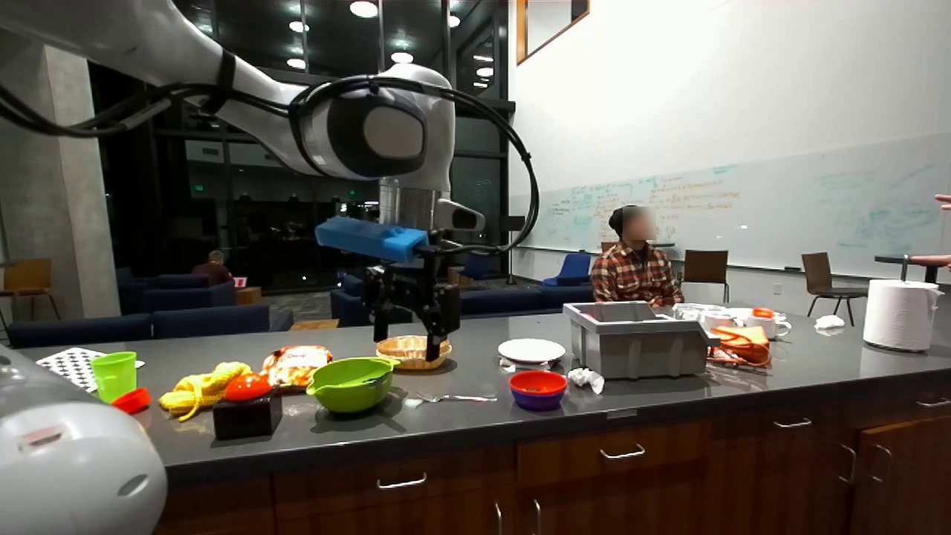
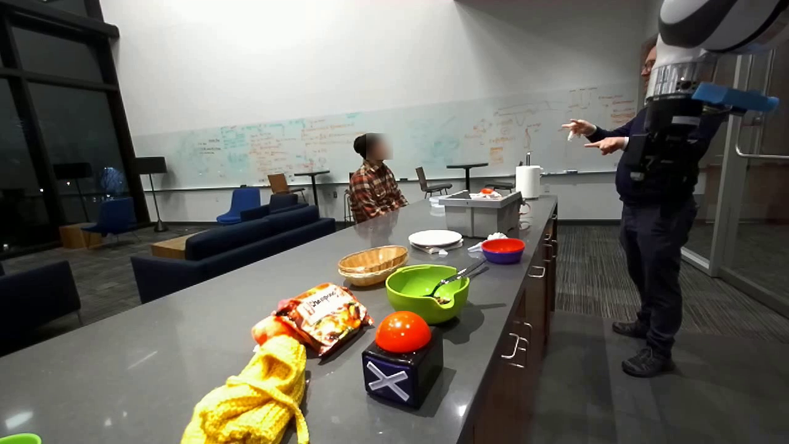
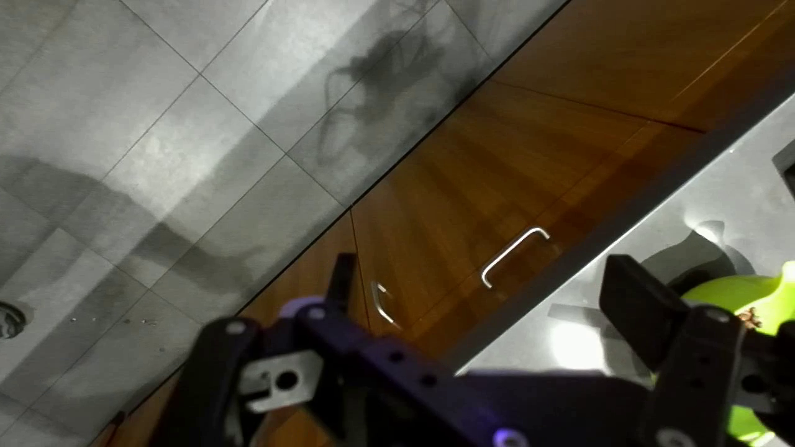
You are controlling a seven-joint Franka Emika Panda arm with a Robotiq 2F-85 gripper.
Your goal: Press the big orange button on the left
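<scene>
The big orange button [image 1: 249, 386] is a shiny dome on a black box [image 1: 245, 420] near the counter's front edge. In an exterior view the dome [image 2: 404, 332] sits on the box [image 2: 404, 376], which bears a white X on one side. My gripper [image 1: 407, 338] is open and empty, pointing down, well above and to the right of the button in that view. In the wrist view the gripper [image 3: 487, 285] has its fingers wide apart over the counter's front edge and cabinet doors. A dark corner at the right edge there may be the box; I cannot tell.
A green bowl [image 1: 351, 386] with a utensil stands beside the button box. A yellow knitted item [image 2: 253, 394], a snack bag [image 2: 327, 314] and a wicker basket [image 2: 373, 265] are close by. A grey bin [image 1: 639, 342] stands farther along. A person [image 2: 650, 234] stands behind the arm.
</scene>
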